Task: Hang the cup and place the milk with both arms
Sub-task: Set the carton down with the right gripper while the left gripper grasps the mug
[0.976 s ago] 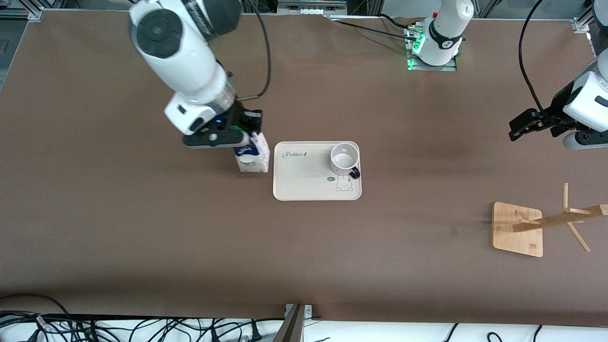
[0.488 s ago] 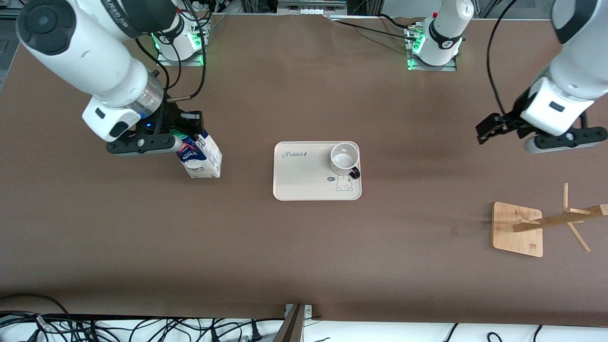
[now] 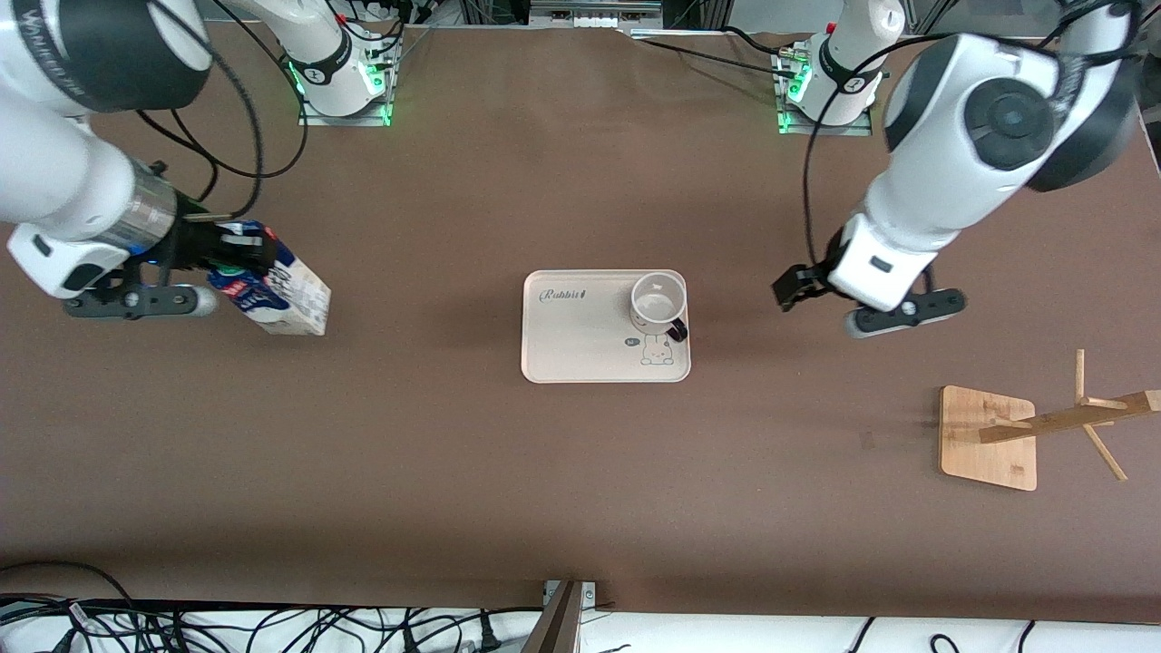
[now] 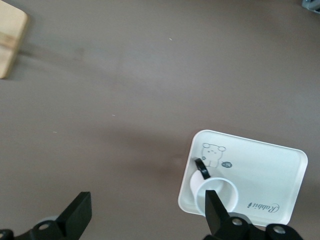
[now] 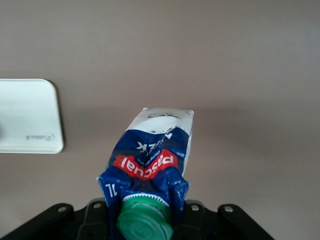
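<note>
Since a second ago the right gripper (image 3: 213, 272), clamped on the milk (image 3: 277, 290), has carried it away from the tray (image 3: 562, 358). The cup (image 3: 658, 304) waits on it; the left gripper (image 3: 821, 304), jaws apart, approaches and must descend onto the cup, judging by the task

1. The counter (image 3: 472, 472) has a plain brown surface.
2. A cream tray (image 3: 580, 349) printed with a rabbit lies flat at its middle.
3. A wooden cup rack (image 3: 989, 438) stands on a square bamboo base toward the left arm's end, nearer the front camera than the tray.
</note>
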Controlling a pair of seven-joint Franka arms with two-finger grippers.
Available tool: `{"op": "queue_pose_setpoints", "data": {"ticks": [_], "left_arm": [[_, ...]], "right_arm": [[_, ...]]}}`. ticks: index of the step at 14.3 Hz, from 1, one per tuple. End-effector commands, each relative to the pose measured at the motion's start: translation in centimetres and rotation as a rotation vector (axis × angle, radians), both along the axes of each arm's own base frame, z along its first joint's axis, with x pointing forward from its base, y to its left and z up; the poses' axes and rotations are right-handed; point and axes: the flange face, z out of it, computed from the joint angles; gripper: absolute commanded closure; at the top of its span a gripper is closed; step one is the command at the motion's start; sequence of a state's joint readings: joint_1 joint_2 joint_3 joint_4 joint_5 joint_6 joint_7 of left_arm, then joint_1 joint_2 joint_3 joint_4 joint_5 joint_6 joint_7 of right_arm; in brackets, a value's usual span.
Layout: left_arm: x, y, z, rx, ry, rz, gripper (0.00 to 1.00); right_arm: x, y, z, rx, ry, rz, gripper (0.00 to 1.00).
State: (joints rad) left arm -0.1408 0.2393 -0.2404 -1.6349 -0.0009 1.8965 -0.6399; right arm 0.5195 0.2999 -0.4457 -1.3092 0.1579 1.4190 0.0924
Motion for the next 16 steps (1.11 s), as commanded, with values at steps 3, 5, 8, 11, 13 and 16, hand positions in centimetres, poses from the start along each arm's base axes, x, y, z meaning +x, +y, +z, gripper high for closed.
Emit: {"op": "queue_pose_setpoints", "data": {"ticks": [3,5,8,11,13,16], "left_arm": [[-0.8,-8.1,-8.0,-0.049,-0.005,0.043,0.0],[-1.9,-11.8,-11.4,-0.048,0.006,0.038,0.0],[-3.9,-15.8,-15.8,-0.047,0.035,-0.014,0.0],[-6.2,-18.6,-19.3,-0.038,0.064,-0.063,0.0],[-7.0,-18.5,-20.5,-0.033,0.071,-0.067,0.0],[-7.9,-19.1,-22.5,-0.023,0.093,-0.08,0.0]], "right_arm": [[-1.6,-8.2,1.3,0.013,0.089,0.008,0.66],[-2.4,-10.4,0.6,0.025,0.104,-0.009,0.66],[-2.0,-11.3,-2.7,0.026,0.093,-0.023,0.66],[-1.6,-10.8,-6.7,0.023,0.077,-0.02,0.66],[-1.5,-10.8,-8.7,0.024,0.066,-0.024,0.66],[-1.1,-10.5,-12.7,0.017,0.025,-0.026,0.66]]}}
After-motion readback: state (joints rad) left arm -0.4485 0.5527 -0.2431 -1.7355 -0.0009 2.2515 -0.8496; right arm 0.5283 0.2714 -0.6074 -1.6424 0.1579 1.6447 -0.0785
